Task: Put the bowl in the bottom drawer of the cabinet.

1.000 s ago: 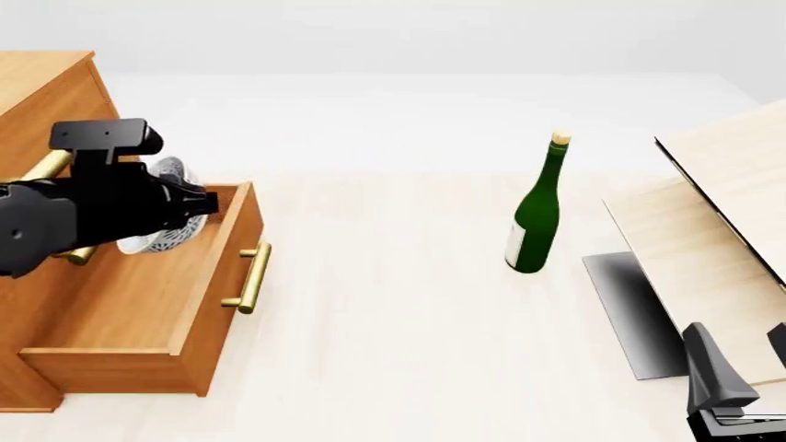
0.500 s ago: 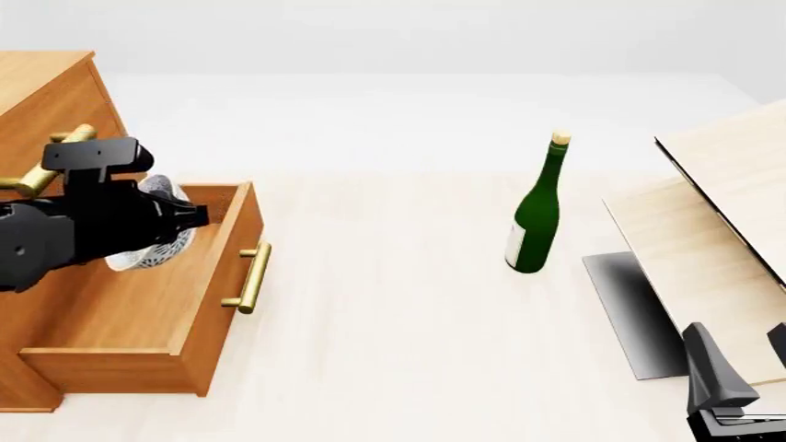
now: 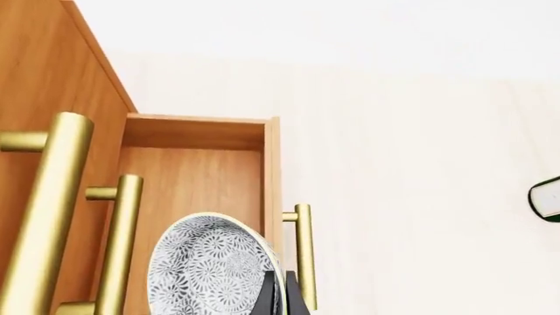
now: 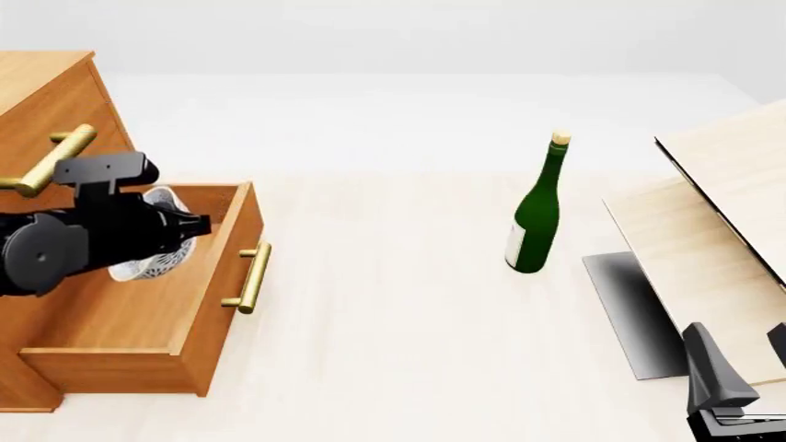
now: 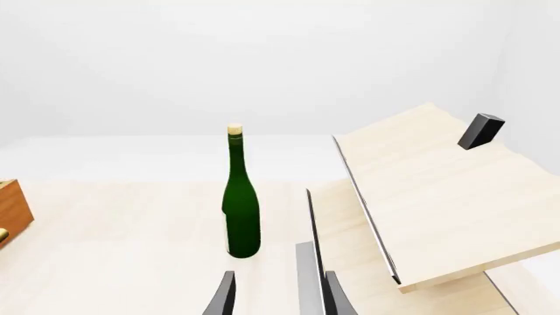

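Note:
The white, blue-grey speckled bowl (image 3: 210,266) hangs tilted over the inside of the open bottom drawer (image 3: 197,180), with my left gripper (image 3: 280,300) shut on its rim. From the front, the bowl (image 4: 145,268) shows just below the black left arm, inside the bottom drawer (image 4: 172,318) pulled out of the orange-brown cabinet (image 4: 50,92). My left gripper (image 4: 187,227) is near the drawer's front board. My right gripper (image 5: 275,298) rests open and holds nothing at the near right (image 4: 737,387), far from the cabinet.
A green bottle (image 4: 535,216) stands upright mid-table. Pale wooden boards (image 4: 724,212) lean at the right over a dark plate (image 4: 632,313). Brass handles (image 3: 44,216) of the upper drawers jut out beside the bowl. The drawer's own handle (image 4: 249,276) faces right.
My left arm has lowered with the bowl, bringing it deeper into the open drawer and slightly towards the cabinet. The right arm has not moved.

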Robot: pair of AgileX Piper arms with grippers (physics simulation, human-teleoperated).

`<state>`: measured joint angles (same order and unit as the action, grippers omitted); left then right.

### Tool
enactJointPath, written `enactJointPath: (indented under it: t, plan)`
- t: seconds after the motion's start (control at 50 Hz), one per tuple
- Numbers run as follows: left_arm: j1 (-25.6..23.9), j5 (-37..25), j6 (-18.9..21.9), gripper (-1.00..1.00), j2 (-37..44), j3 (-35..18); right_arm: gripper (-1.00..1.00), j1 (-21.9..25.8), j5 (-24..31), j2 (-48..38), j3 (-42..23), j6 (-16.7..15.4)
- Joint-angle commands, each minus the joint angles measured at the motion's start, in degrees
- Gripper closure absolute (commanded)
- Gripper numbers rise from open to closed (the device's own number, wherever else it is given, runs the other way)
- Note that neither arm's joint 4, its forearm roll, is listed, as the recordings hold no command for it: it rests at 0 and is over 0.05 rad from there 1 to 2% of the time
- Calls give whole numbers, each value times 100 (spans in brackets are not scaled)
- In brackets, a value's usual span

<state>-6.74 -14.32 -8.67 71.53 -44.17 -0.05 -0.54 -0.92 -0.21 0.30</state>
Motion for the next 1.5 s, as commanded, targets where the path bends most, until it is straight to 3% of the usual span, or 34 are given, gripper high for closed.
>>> enactJointPath:
  t: [0.02, 0.62, 0.94, 1.5]
  plan:
    - [29, 125, -34, 100, 28, 89, -100, 0, 0, 0, 0, 0]
    - [255, 501, -165, 100, 350, 435, -100, -2, 0, -1, 0, 1]
    - [442, 359, -27, 100, 316, 436, -100, -14, -4, -11, 1, 5]
    - [614, 811, 62, 100, 752, 637, -100, 0, 0, 0, 0, 0]
